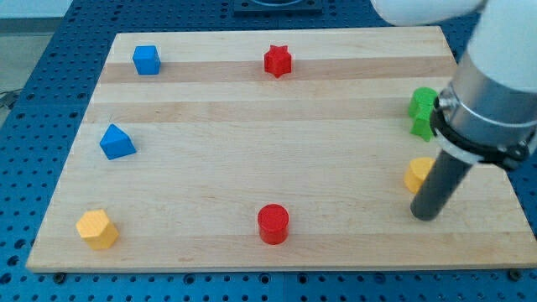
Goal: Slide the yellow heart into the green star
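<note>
wooden board point(252, 151) | my tip point(426, 216) hides part of yellow heart point(417, 174) | green star point(422, 111) half-covered

Heart point(417, 174) lies below star point(422, 111), touching my tip point(426, 216).

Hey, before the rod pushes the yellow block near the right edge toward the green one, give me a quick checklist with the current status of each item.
1. My tip in view: ok.
2. Tip below the yellow block, on the side away from the green block: ok.
3. Tip touching yellow block: cannot tell, the rod overlaps it.
4. Nothing between yellow and green blocks: ok.
5. Block shapes confirmed as heart and star: cannot tell, the arm hides part of both.
</note>
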